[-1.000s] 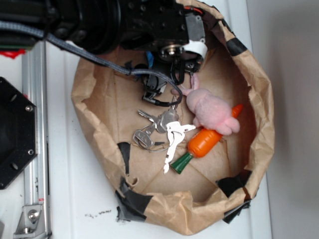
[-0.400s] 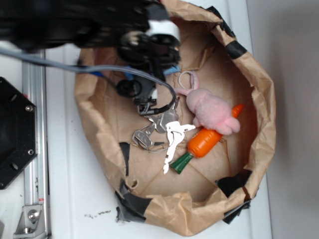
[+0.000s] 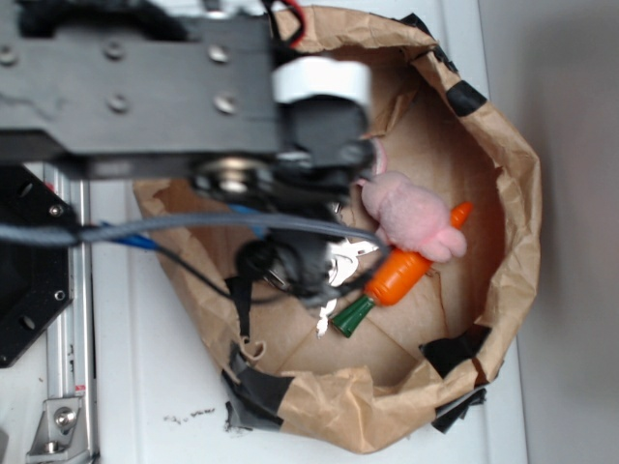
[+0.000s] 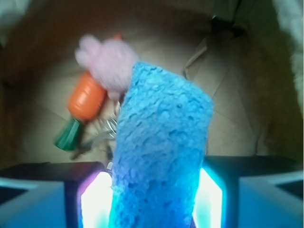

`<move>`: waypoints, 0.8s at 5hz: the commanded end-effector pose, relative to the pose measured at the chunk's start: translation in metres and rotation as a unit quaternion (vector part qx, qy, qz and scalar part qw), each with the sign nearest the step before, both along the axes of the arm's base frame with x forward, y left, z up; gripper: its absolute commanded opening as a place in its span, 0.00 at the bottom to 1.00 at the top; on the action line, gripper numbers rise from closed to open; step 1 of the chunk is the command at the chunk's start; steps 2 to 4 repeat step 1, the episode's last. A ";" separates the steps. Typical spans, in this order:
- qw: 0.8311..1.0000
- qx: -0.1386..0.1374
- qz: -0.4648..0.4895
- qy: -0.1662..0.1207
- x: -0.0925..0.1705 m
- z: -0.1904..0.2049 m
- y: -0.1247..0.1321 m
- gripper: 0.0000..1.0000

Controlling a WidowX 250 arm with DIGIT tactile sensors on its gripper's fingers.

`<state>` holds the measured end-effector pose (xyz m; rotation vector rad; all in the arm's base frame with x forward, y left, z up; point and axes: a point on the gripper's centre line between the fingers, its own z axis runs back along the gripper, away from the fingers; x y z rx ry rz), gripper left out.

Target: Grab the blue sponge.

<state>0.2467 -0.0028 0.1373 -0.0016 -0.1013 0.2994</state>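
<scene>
In the wrist view the blue sponge [image 4: 161, 152] stands on end between my fingers, its rough bright-blue face filling the middle of the frame. My gripper [image 4: 153, 199] is shut on it, with the lit pads [image 4: 95, 202] pressed to both of its sides. The sponge hangs above the bag floor, in front of the toys. In the exterior view my arm [image 3: 184, 97] covers the left half of the bag and hides the sponge.
A brown paper bag [image 3: 503, 213] with black tape patches holds a pink plush toy [image 3: 414, 217], an orange toy carrot [image 3: 397, 275] and a bunch of keys [image 3: 340, 259] partly under the arm. A metal rail [image 3: 68, 387] runs along the left.
The arm has swung from the bag's far rim down over its left half and looks larger, closer to the camera. It now covers most of the keys.
</scene>
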 end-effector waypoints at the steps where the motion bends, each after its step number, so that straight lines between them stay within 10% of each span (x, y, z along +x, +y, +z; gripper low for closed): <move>1: 0.999 -0.017 0.028 -0.002 0.021 0.016 -0.016 0.00; 4: 0.999 -0.017 0.028 -0.002 0.021 0.016 -0.016 0.00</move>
